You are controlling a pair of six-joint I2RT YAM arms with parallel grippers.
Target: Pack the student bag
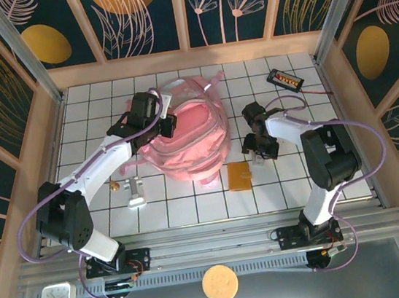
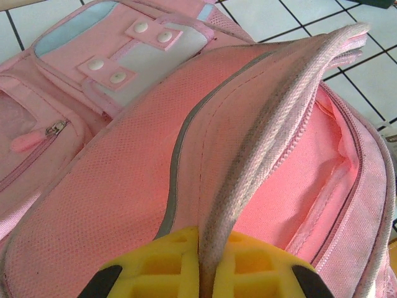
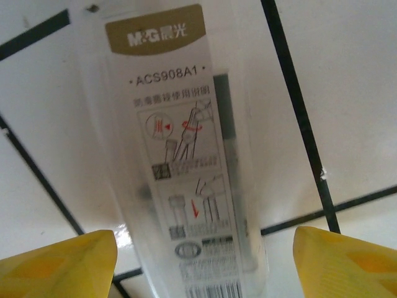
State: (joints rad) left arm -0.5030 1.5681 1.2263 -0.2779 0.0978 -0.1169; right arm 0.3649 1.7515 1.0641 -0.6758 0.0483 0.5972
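Right gripper [image 3: 205, 264] hangs spread over a slim clear plastic box with a gold label [image 3: 177, 155]. One yellow fingertip [image 3: 59, 264] stands on each side of the box and neither touches it, so nothing is gripped. The box lies flat on the white tiled table [image 3: 347, 93]. Its long axis runs away from the wrist, crosswise to the line on which the fingers close, and it leans a little off square. The coming move turns on this: the jaws would meet the box across its narrow width, which I judge the right way to pinch it, perhaps after a slight twist of the wrist.

From above, the right gripper [image 1: 258, 147] sits just to the right of the large soft pink fabric student bag [image 1: 191, 143], which lies in the middle of the table. The box therefore has to travel leftward to reach the bag, and the right arm is plainly the nearer one to the box.

The left gripper [image 1: 161, 123] is over the bag, left of its centre. Its yellow pads [image 2: 155, 267] are clamped on a pale woven strip [image 2: 248, 155] along the bag's zip edge, drawn taut. The pink lining of the opening [image 2: 304, 174] shows just to the right of that strip.
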